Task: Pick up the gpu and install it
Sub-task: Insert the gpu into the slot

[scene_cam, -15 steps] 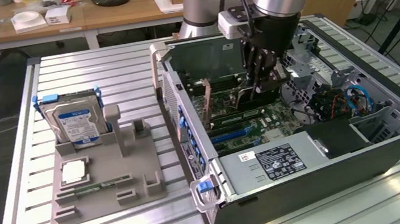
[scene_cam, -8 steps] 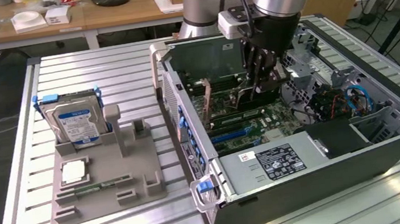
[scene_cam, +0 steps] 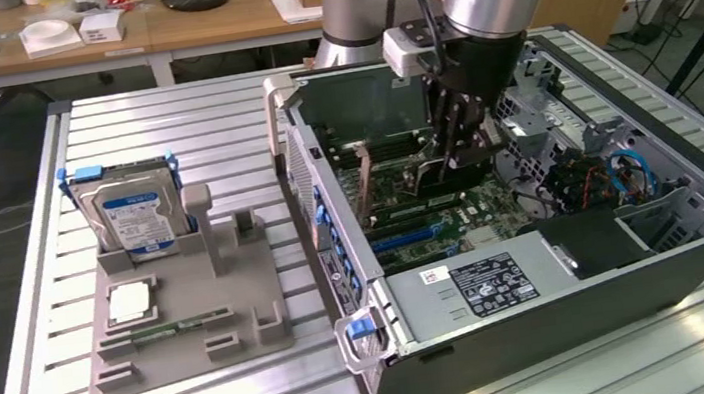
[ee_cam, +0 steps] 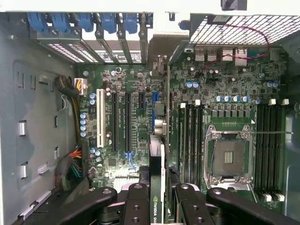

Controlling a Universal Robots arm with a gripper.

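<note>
Reached down into the open PC case [scene_cam: 681,247], lying on its side on the slatted table [scene_cam: 182,127], w/ the arm's hand [scene_cam: 455,159] low over the motherboard [scene_cam: 421,209]. Hand partly closed, fingers [ee_cam: 136,201] clamped on either side of the gpu [ee_cam: 157,187]. Gpu held on edge, seen edge-on in the wrist view as a thin dark card w/ green NVIDIA lettering, running away from the hand toward the rear slot openings [ee_cam: 117,47]. Card positioned over the expansion slot area, just beside the blue slot [ee_cam: 154,101] and near the black slots [ee_cam: 121,122]; can't tell whether seated in a slot or just above it. Empty CPU socket [ee_cam: 228,157] and memory slots [ee_cam: 190,136] to one side of the card.

In the exterior view, grey parts holder [scene_cam: 179,319] on the table toward that view's left, well apart from the case. Hard drive [scene_cam: 133,219] w/ blue-white label stood upright in it; small green memory stick [scene_cam: 180,328] lay flat near its front. Power supply [scene_cam: 484,287] w/ label at the case's near end.
</note>
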